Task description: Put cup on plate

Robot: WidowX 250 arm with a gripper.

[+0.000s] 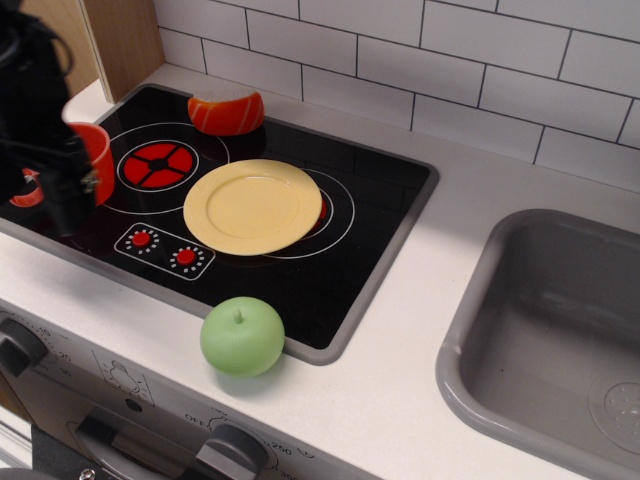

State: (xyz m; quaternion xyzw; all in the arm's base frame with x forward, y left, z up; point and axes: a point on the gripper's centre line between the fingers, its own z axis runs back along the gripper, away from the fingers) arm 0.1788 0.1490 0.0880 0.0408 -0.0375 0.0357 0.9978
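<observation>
A grey sink (545, 330) is set right of the black stove (380, 215), where the yellow plate (253, 206) lies. At the left edge, the cup (92, 160) is beside the blurred gripper (55, 170), well apart from the plate.

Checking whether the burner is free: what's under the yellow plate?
The plate lies on the black stovetop, covering most of a ringed burner; a red sliver shows at its right edge. The rest is hidden.
</observation>
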